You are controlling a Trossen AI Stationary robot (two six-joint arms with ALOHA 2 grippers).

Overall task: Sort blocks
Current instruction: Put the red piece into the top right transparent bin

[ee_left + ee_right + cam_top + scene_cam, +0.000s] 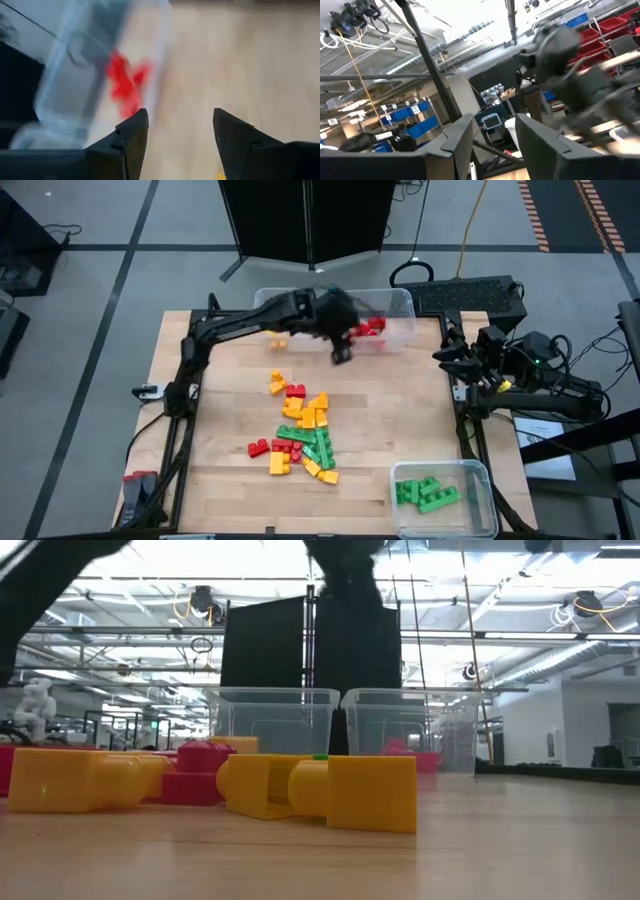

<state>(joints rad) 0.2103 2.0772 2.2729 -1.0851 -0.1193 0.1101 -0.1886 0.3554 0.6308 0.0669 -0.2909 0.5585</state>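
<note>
The left gripper (343, 352), fingers apart and empty, hung beside the far clear bin (400, 302) holding red blocks (370, 327), nearer than the parked right gripper (447, 356) to the mixed pile (300, 435) lying toward the table's near side.

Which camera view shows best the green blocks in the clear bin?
The high view: the green blocks lie in plain sight inside the near-right bin, seen from above. The low view shows only a green sliver among the yellow blocks; neither wrist view shows that bin.
</note>
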